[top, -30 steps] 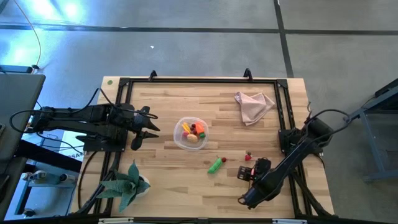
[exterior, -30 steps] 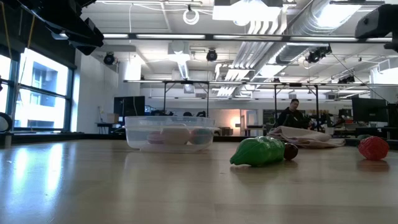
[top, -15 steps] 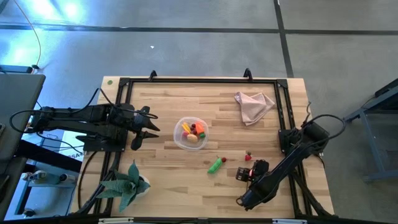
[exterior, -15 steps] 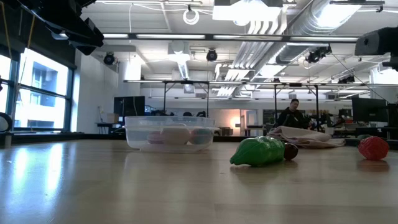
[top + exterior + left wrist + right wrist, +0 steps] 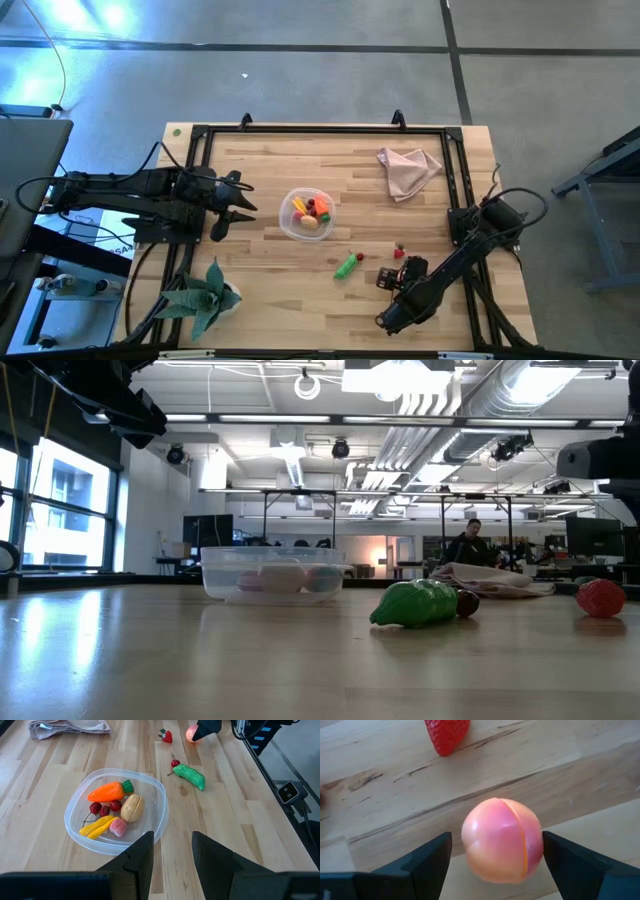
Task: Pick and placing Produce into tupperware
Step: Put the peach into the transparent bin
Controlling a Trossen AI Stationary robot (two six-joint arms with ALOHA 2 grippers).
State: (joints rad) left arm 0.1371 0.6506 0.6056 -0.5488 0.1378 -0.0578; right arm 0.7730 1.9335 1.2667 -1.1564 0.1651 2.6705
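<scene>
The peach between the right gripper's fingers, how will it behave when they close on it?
The peach looks round and glossy, so it may roll or squirt from the open right gripper. It probably stays stiff; a seam suggests hard plastic.

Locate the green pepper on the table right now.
In the high view the green pepper lies on the bare wood right of the tupperware, toward the near edge, with a small dark-red cherry beside it.

A pale wooden worktop (image 5: pixel 300 160) stands on a grey concrete floor (image 5: pixel 300 60), and behind it opens a large hall with tall windows (image 5: pixel 60 510), exposed ceiling ducts (image 5: pixel 480 400), strip lights and distant desks.
</scene>
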